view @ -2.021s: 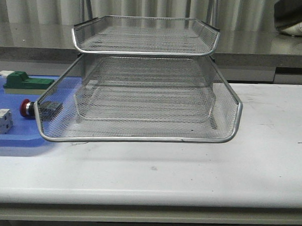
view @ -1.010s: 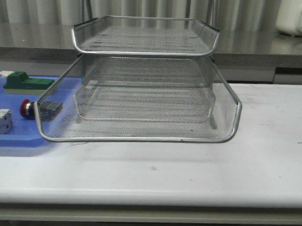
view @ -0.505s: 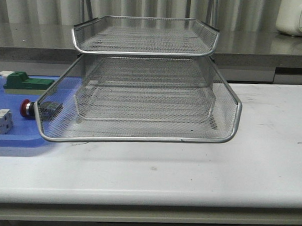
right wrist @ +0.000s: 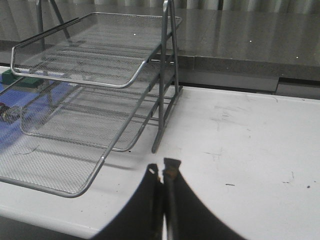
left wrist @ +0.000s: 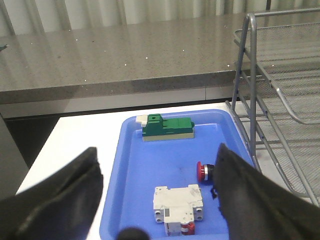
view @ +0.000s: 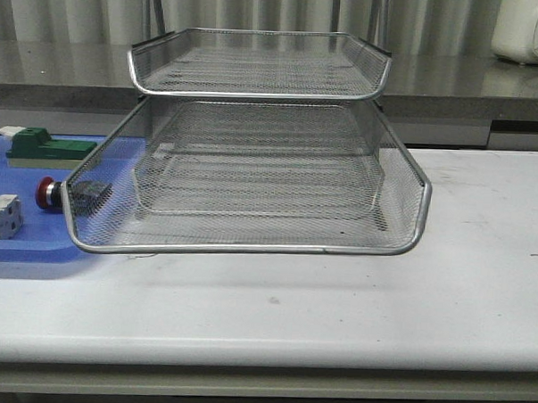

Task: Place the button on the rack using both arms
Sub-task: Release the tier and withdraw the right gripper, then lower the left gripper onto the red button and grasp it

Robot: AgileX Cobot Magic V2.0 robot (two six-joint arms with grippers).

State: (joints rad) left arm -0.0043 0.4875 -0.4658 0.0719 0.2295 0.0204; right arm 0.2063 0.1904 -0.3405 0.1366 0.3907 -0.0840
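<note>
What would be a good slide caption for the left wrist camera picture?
Open left gripper hovering above the blue tray, where the red-capped button lies beside the wire rack.

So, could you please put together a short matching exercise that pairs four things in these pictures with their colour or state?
Things:
1. button
2. rack
3. left gripper
4. right gripper

Colour or state:
A. silver wire mesh
B. jaws wide apart, holding nothing
C. red cap, lying in the blue tray
D. jaws closed together over the white table

Pairs: 1-C, 2-A, 3-B, 4-D
</note>
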